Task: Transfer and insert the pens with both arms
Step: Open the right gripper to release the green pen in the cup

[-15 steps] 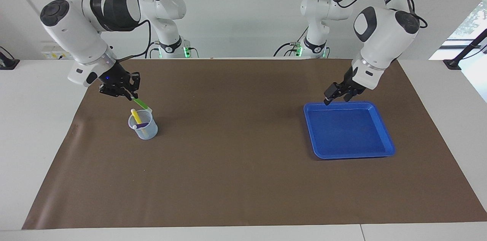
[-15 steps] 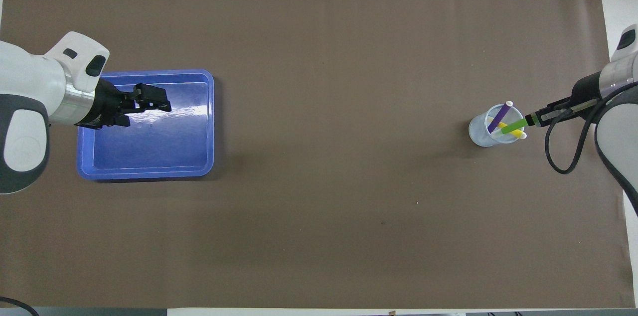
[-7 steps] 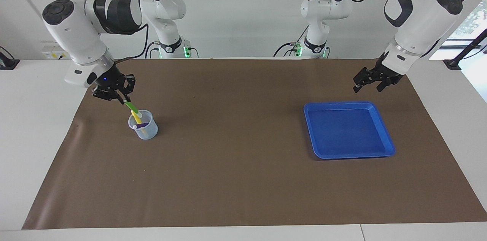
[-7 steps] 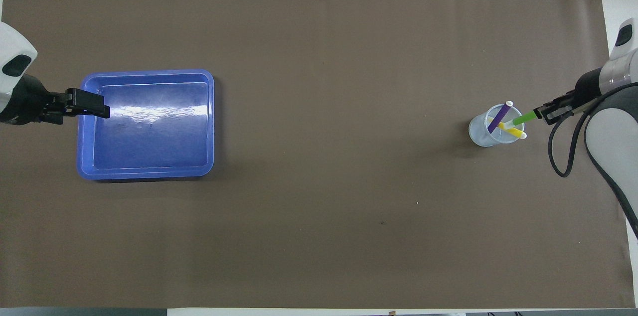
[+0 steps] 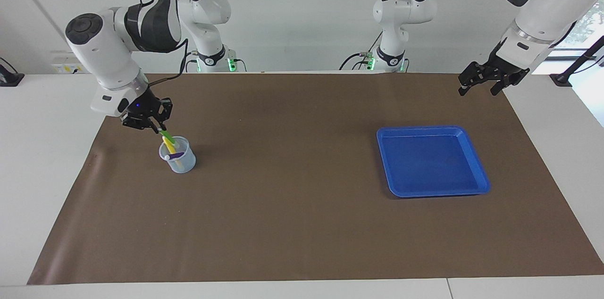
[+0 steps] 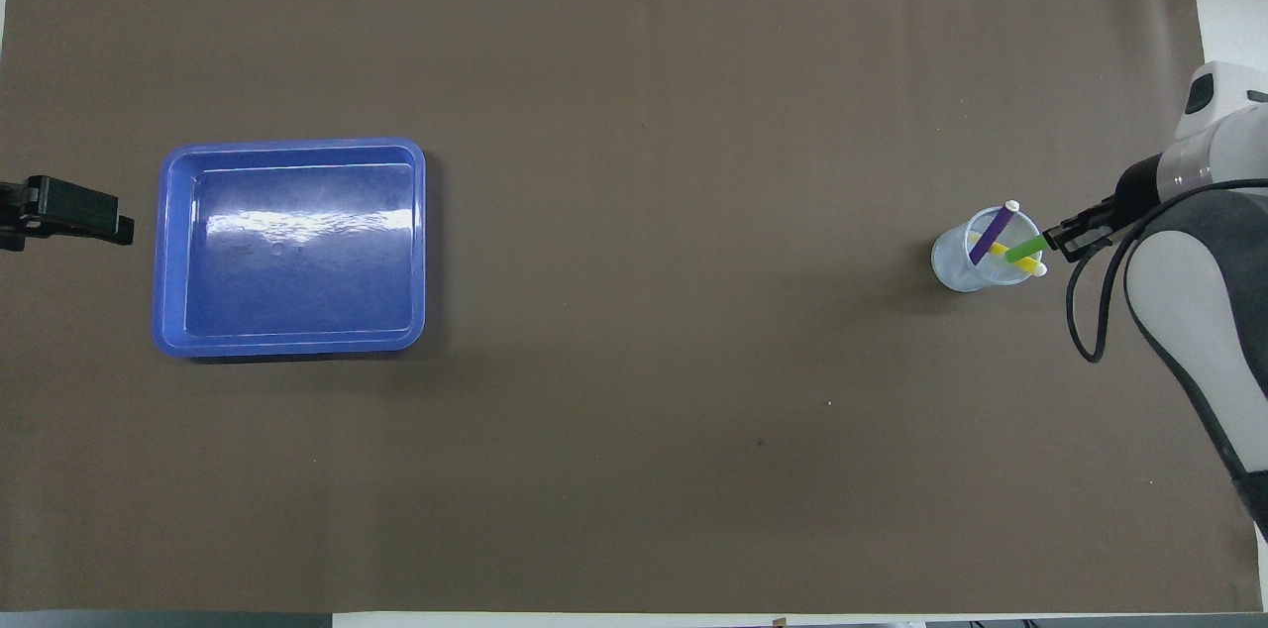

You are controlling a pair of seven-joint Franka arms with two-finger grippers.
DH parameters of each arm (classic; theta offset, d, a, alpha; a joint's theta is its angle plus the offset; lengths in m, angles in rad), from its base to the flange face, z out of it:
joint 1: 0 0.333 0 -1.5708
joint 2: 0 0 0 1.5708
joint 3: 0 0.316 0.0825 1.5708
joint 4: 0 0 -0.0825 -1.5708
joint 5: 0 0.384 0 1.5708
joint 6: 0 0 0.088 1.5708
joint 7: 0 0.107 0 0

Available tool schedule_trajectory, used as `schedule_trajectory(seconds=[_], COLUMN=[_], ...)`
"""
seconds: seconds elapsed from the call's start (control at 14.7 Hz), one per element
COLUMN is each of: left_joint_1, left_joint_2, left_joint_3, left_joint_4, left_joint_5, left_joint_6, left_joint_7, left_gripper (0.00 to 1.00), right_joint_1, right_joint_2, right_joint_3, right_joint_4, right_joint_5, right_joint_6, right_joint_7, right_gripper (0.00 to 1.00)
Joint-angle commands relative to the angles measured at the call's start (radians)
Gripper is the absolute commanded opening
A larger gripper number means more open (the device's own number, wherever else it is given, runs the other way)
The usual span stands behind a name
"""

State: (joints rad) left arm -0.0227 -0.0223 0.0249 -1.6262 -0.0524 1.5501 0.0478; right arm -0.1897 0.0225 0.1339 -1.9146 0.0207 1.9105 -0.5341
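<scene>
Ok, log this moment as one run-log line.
right claw: holds green pen, lower end in cup | purple pen, yellow pen: in cup | left claw: raised, waiting | tray: no pens

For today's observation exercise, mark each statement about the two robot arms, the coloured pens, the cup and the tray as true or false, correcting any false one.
1. The purple pen and yellow pen stand in the clear plastic cup. True.
2. The flat blue plastic tray holds a pen. False: nothing lies in it.
3. The right gripper is at the green pen over the cup. True.
4. The left gripper is inside the tray. False: it hangs raised over the brown mat's edge, clear of the tray.
5. The cup lies tipped over. False: it stands upright.
</scene>
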Motion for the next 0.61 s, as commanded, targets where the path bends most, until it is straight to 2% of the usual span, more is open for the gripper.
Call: schedule_trajectory(seconds=[0.0,0.07,0.34,0.54], left_joint_1=[0.001,0.000,-0.005,-0.006], left_joint_2=[0.022,0.028,0.038,0.022], left_joint_3=[-0.010,-0.010,-0.020,-0.019], left_joint_4=[0.064,0.081,0.095,0.080], left_joint_5=[0.020,0.014,0.000,0.002], left_joint_6=[-0.086,-0.112,-0.156,-0.151], left_joint_7=[0.018,0.018,0.020,0.041], left_gripper=[1.00,1.00,1.00,1.00], right_joint_1=[-0.008,-0.008,-0.007,0.007], right_joint_2=[-0.026,-0.022,-0.016,-0.012], right_joint_3=[0.007,0.006,0.009,0.013], right_joint_4=[-0.027,-0.018,0.047,0.184], right_joint_5=[-0.013,-0.013,-0.010,0.002], right_joint_6=[0.022,0.019,-0.031,-0.143], right_joint_7=[-0.020,-0.020,-0.023,-0.013], right_gripper=[0.63,1.00,1.00,1.00])
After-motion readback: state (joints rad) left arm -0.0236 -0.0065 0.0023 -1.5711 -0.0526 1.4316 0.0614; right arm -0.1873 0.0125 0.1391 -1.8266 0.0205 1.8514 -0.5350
